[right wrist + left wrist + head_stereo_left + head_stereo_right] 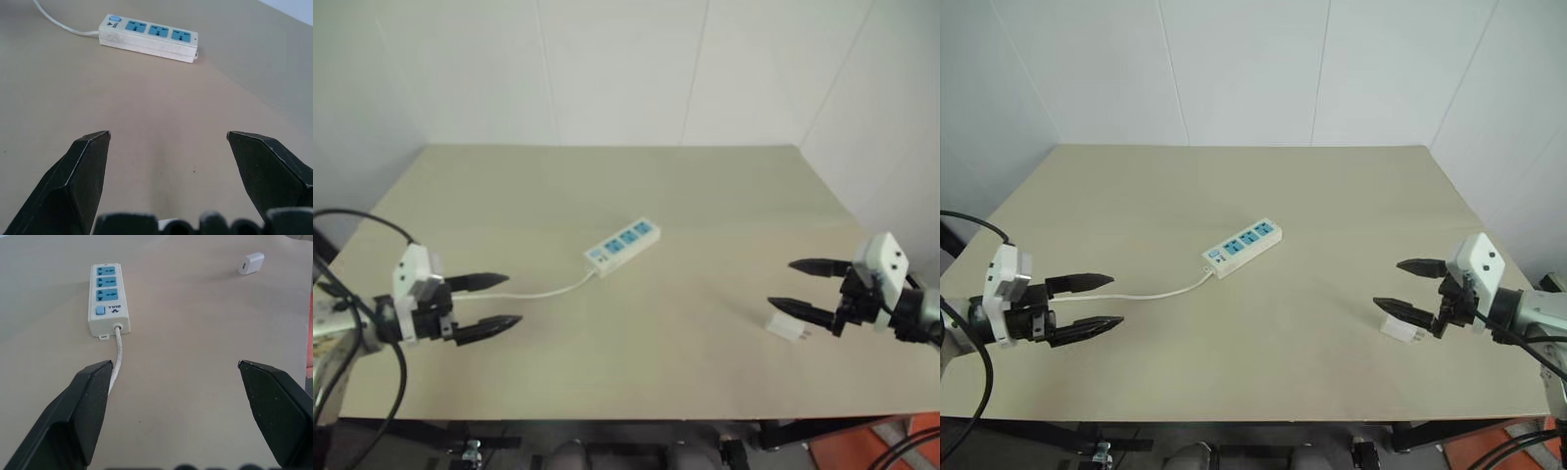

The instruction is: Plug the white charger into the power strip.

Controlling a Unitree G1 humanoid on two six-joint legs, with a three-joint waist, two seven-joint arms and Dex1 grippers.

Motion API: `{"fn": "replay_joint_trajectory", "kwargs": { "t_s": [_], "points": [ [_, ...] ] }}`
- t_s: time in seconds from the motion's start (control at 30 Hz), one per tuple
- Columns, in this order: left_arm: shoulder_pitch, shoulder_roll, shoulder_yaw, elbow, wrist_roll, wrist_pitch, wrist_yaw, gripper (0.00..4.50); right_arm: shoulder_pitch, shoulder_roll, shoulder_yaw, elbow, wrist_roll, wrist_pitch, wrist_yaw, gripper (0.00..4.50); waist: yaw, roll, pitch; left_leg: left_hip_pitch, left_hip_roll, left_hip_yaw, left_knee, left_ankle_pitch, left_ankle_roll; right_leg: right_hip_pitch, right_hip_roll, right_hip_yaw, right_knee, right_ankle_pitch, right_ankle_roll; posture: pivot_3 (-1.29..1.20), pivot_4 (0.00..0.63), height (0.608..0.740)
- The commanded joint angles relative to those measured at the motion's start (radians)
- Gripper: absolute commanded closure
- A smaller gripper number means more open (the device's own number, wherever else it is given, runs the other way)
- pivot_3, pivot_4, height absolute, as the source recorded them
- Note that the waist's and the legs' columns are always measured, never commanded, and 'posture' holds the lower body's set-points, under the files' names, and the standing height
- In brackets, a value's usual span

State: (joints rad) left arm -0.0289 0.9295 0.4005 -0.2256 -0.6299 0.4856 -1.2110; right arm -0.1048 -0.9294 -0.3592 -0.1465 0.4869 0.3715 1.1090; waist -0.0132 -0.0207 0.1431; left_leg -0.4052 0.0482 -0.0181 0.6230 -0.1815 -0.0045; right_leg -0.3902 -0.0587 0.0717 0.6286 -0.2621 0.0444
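The white charger [1400, 329] (near the table's [1234, 186] right edge) lies below the wide-open, empty right gripper [1397, 285], not between its fingers; left gripper [1103, 301] likewise wide

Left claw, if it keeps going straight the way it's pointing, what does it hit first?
Probably the thin white cord, which lies just ahead of the open left claw, with the power strip beyond it. Depth is uncertain; it may pass over the cord.

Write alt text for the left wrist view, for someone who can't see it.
A white power strip with three blue sockets lies on a beige table, its cord running toward the open left gripper. A white charger lies apart, farther off.
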Motion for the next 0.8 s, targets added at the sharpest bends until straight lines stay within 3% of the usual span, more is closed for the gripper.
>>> {"fn": "replay_joint_trajectory", "kwargs": {
  "t_s": [0.03, 0.43, 0.8],
  "points": [
    [0.006, 0.017, 0.035, -0.034, -0.022, 0.005, 0.004, 0.04, -0.015, -0.019, -0.011, -0.014, 0.001, -0.023, 0.006, 0.00, 0.000, 0.000, 0.000, 0.000, 0.000, 0.000, 0.000, 0.000, 0.000, 0.000, 0.000, 0.000, 0.000, 0.000, 0.000, 0.00, 0.150, 0.740],
    [-0.037, 0.004, 0.008, -0.019, -0.015, -0.005, 0.010, 0.04, -0.029, -0.015, -0.007, -0.015, -0.003, -0.021, 0.000, 0.00, 0.001, 0.000, 0.000, 0.001, 0.000, 0.000, 0.000, 0.000, 0.000, 0.000, 0.000, 0.000, 0.000, 0.000, 0.000, 0.00, 0.150, 0.740],
    [-0.340, -0.235, -0.195, 0.169, 0.159, -0.163, 0.232, 0.04, -0.049, 0.004, -0.009, -0.048, 0.016, -0.011, -0.034, 0.00, 0.001, 0.000, 0.000, 0.000, -0.001, 0.000, 0.001, 0.000, 0.000, 0.001, 0.000, 0.000, 0.000, 0.006, 0.003, 0.00, 0.150, 0.740]
  ]
}}
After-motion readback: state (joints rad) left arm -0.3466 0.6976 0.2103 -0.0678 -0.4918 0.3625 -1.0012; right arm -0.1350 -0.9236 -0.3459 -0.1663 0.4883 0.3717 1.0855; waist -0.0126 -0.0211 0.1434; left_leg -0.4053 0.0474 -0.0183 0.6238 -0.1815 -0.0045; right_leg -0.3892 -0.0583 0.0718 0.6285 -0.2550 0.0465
